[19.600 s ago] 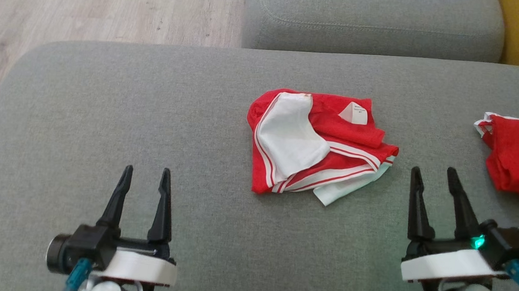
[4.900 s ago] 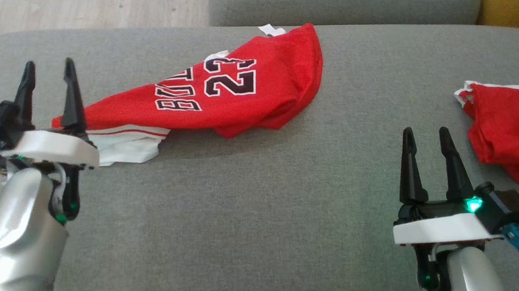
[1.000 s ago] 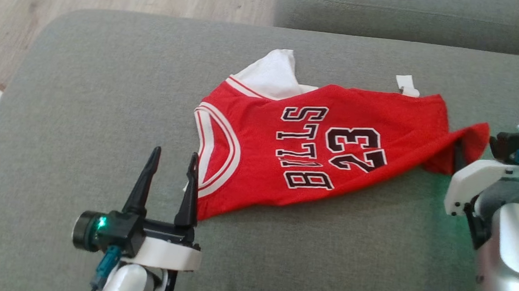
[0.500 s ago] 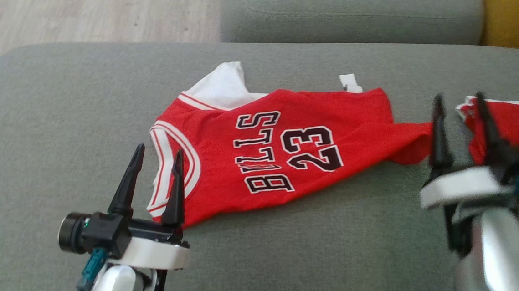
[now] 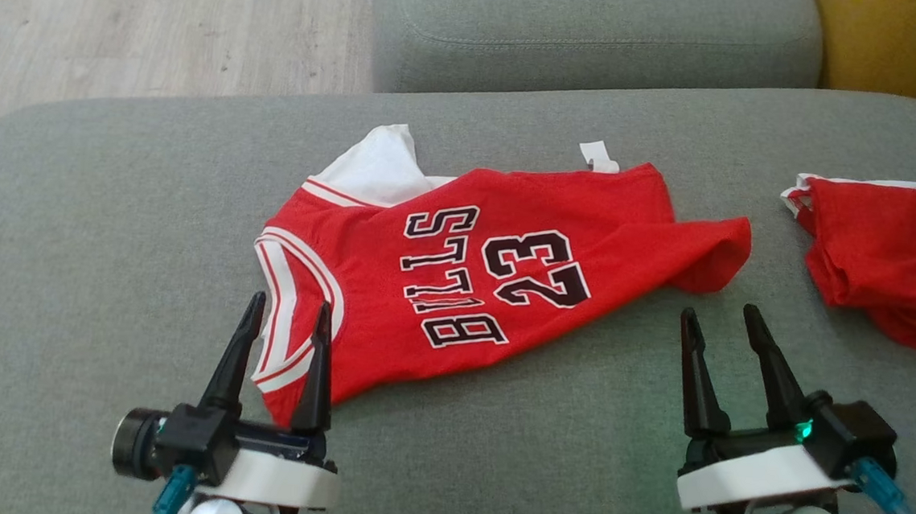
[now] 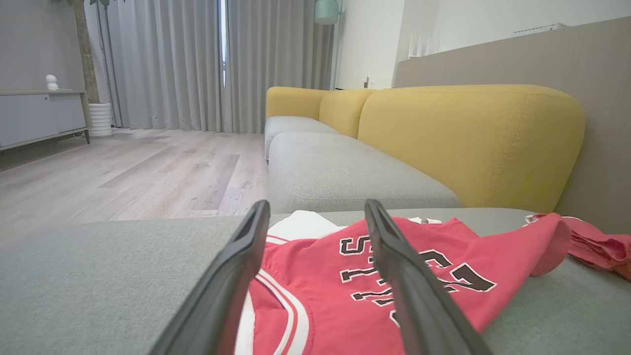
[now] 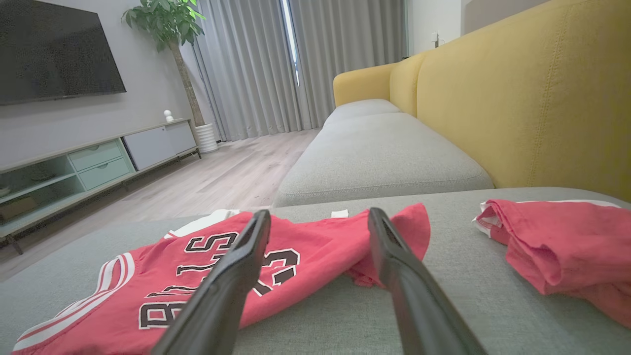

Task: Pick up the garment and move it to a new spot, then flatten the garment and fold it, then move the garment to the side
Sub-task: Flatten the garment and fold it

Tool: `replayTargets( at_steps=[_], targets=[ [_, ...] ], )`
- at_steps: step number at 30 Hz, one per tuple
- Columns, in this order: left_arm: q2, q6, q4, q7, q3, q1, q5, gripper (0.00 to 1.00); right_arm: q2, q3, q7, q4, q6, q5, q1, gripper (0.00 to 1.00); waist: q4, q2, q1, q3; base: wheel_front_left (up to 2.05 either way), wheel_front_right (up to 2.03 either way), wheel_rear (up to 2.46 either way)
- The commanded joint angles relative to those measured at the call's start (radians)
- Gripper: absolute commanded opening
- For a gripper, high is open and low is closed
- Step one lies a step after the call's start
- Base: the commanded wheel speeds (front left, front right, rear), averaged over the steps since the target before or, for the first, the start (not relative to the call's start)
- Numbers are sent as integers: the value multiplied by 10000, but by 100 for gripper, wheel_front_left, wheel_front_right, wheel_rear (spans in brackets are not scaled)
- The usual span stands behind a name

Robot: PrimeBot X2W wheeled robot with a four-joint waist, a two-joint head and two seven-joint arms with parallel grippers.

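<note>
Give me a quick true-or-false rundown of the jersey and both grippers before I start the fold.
The jersey lies spread on the grey cushion, number 23 up. True.
The right gripper grips the jersey's hem. False: the right gripper is open, clear of the cloth.
The left gripper is open near the jersey's striped trim. True.
The second red garment lies on the jersey. False: the second red garment lies apart, to the robot's right.
</note>
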Motion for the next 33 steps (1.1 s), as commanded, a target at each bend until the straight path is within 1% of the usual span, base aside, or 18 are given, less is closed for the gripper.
replayTargets(
  at_steps=[1, 6, 10, 13, 16, 19, 21, 23, 25, 29, 33],
  targets=[
    [1, -35, -270, -51, 218, -298, -44, 100, -27, 221, -166, -226, 65, 58, -340, 100, 63, -1, 1, 16, 0, 0, 0],
    [1, 1, -296, -51, 175, -370, -112, 100, -27, 22, -182, -163, 65, 22, -512, 100, 228, -1, 1, 102, 0, 0, 0],
    [1, 22, -354, -51, 130, -534, -152, 100, -27, -42, -156, -180, 65, -328, -891, 100, 560, -1, 1, 351, 0, 0, 0],
    [1, 24, -359, -51, 47, -738, -165, 100, -27, 147, 284, -152, 65, -804, -1555, 100, 963, -1, 1, 675, 0, 0, 0],
    [1, 27, -411, -51, -30, -1018, -248, 100, -29, 542, 1143, 9, 65, -1120, -2490, 100, 1474, -1, 1, 1078, 0, 0, 0],
    [1, 97, -521, -51, -92, -1313, -445, 100, -351, 1256, 2080, 460, 65, -958, -3589, 100, 2030, -1, 1, 1456, 0, 0, 0],
    [1, 139, -566, -51, -216, -1486, -572, 100, -771, 1845, 2741, 935, 65, -775, -4388, 100, 2407, -1, 1, 1691, 0, 0, 0],
    [1, 165, -602, -51, -402, -1654, -683, 100, -1050, 2325, 3390, 1505, 65, -282, -5128, 100, 2795, -1, 1, 1916, 0, 0, 0],
    [1, 209, -622, -51, -616, -1818, -804, 100, -1502, 3094, 3898, 2056, 65, 48, -5916, 100, 3176, -1, 1, 2139, 0, 0, 0],
    [1, 323, -630, -51, -1031, -2085, -1097, 100, -2229, 4648, 4639, 3242, 65, 986, -7138, 100, 3880, -1, 1, 2484, 0, 0, 0],
    [1, 441, -612, -51, -1356, -2191, -1317, 100, -2804, 6349, 4909, 4126, 65, 1827, -8057, 100, 4360, -1, 1, 2726, 0, 0, 0]
  ],
)
